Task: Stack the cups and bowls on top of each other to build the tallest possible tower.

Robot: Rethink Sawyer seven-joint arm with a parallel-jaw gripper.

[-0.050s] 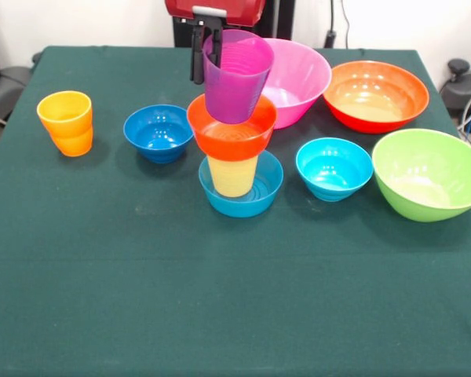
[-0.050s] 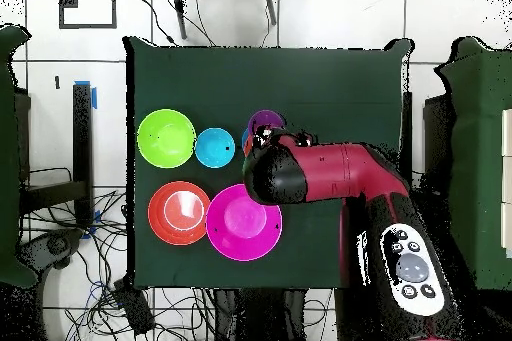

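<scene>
The gripper [image 1: 206, 47] has its dark fingers [image 1: 197, 59] clamped on the far rim of the translucent purple plastic tumbler [image 1: 235, 76], one finger outside the wall and, it seems, one inside. The tumbler is held tilted just above the small glossy orange-red bowl [image 1: 231, 129], which rests on the upright pale yellow cup [image 1: 232, 176], itself standing in the mid-blue small bowl [image 1: 241, 188] at the table's middle. The cup looks light, thin-walled and slippery, probably flexing under a pinch; the rim is the sensible hold. The red arm [image 2: 335, 172] reaches down at a slant over the stack. The orange tumbler [image 1: 66, 122] and the other bowls stand apart on the green tablecloth [image 1: 235, 298]
</scene>
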